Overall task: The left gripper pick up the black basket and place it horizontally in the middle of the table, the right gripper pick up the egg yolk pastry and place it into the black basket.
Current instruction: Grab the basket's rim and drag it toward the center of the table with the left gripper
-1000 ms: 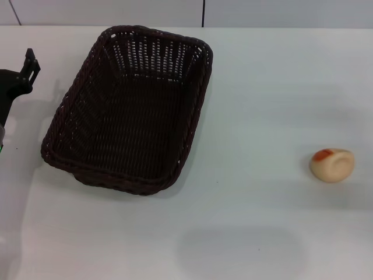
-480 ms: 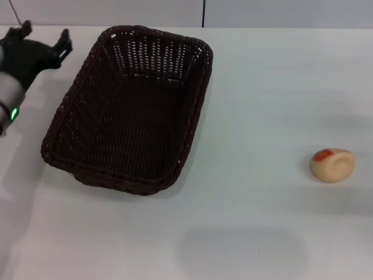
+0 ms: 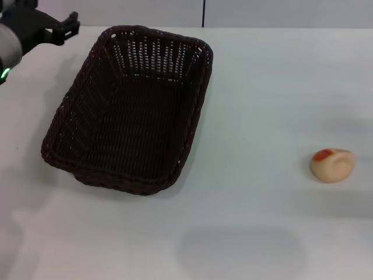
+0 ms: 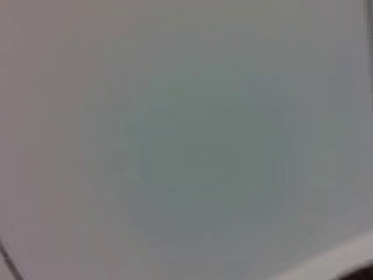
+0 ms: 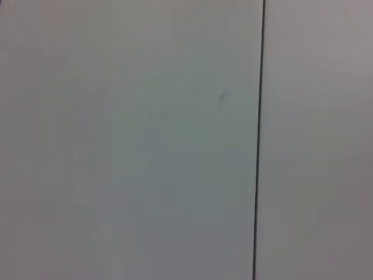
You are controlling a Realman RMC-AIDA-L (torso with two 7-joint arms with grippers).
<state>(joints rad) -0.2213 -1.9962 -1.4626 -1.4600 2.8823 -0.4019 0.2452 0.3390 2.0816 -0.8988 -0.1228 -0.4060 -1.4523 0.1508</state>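
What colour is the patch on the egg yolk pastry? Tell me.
Orange-red, on the pale beige egg yolk pastry; the head view shows it best.

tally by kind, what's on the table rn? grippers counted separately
Basket: 1
Pastry: 1
Grippers in view: 1, the left gripper, at the table's far left corner beside the basket
Total: 2 things on the table, plus 1 gripper

Left gripper cut off by head view's top-left corner; finger spread unreadable. Left wrist view blurred, nothing recognisable.
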